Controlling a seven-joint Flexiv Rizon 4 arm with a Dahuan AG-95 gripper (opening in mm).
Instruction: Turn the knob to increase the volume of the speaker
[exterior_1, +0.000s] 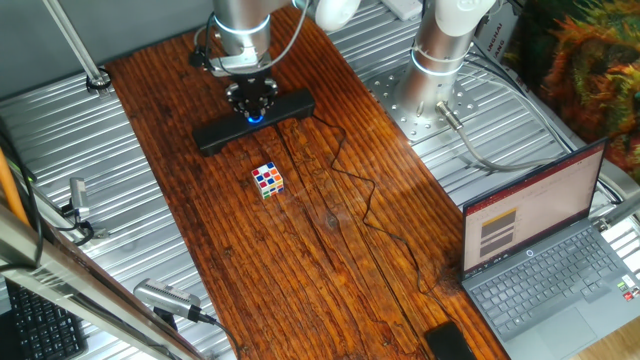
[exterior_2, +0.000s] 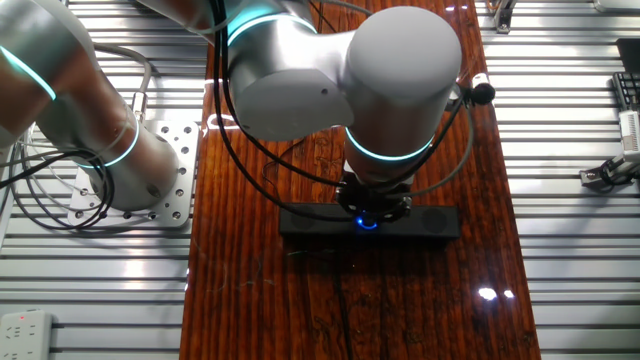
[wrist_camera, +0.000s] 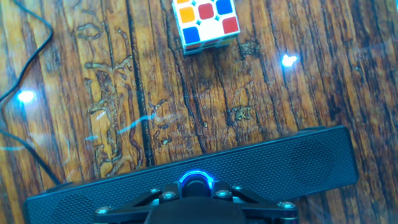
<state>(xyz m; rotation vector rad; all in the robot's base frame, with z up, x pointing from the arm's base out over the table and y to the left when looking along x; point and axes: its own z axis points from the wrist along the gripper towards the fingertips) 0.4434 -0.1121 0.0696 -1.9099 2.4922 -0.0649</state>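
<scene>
The speaker (exterior_1: 215, 135) (exterior_2: 432, 222) (wrist_camera: 298, 158) is a long black bar lying across the wooden table. At its middle sits the knob (exterior_1: 256, 117) (exterior_2: 368, 222) (wrist_camera: 196, 182), a small black dial ringed with blue light. My gripper (exterior_1: 254, 110) (exterior_2: 372, 212) (wrist_camera: 196, 189) points straight down onto it. In the hand view its two dark fingers stand tight on either side of the dial, so it is shut on the knob. My wrist hides most of the knob in both fixed views; only the blue glow shows.
A small multicoloured cube (exterior_1: 267, 180) (wrist_camera: 205, 22) lies on the wood just in front of the speaker. The thin black cable (exterior_1: 350, 185) (wrist_camera: 22, 37) trails towards an open laptop (exterior_1: 545, 255). A flat black object (exterior_1: 447, 340) lies near the table's front edge.
</scene>
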